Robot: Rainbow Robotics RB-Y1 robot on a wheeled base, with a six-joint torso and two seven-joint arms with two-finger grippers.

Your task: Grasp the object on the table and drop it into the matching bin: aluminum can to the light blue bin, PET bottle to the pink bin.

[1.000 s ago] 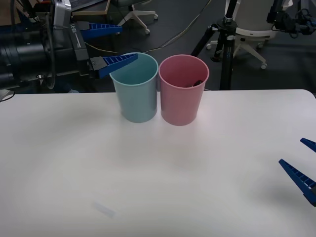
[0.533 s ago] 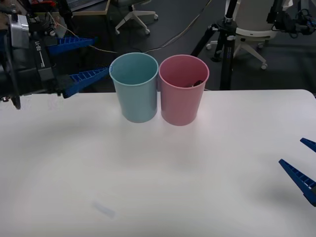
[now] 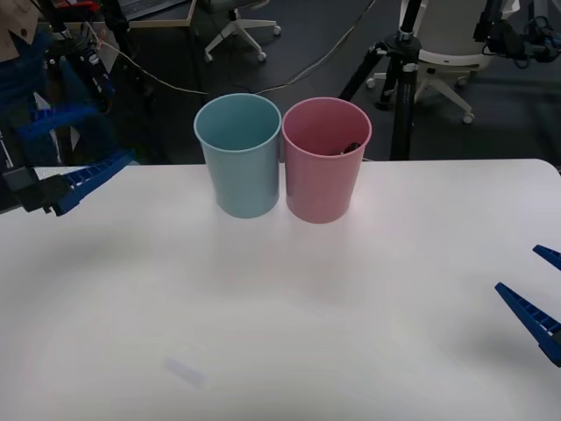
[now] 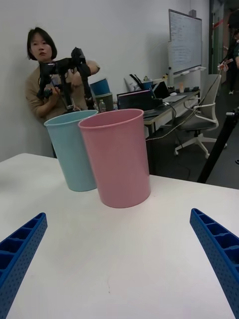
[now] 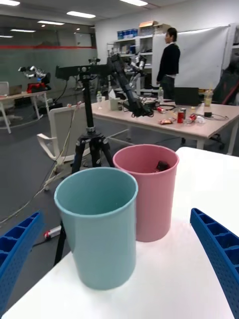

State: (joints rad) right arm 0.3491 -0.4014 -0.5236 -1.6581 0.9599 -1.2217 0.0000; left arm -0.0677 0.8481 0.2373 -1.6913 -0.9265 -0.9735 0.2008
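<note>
- Since a second ago my left pincer [image 3: 66, 162] has pulled back from above the light blue bin [image 3: 238, 158] to the surface's [image 3: 280, 298] far-left edge, fingers spread, empty.
- PET bottle [image 3: 349, 146] lies inside the pink bin [image 3: 324, 162].
- My right pincer [image 3: 535, 294] waits open, low right.

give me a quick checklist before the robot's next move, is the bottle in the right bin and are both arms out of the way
1. PET bottle inside the pink bin: ok, its black cap shows just below the rim.
2. Light blue bin without a bottle: ok as far as its inside can be seen.
3. Both bins upright, side by side on the table: ok.
4. Left tool open, off the bins at the table's left edge: ok.
5. Right tool open, low at the table's right edge: ok.
6. Another object waiting on the table: cannot tell; none seen.
</note>
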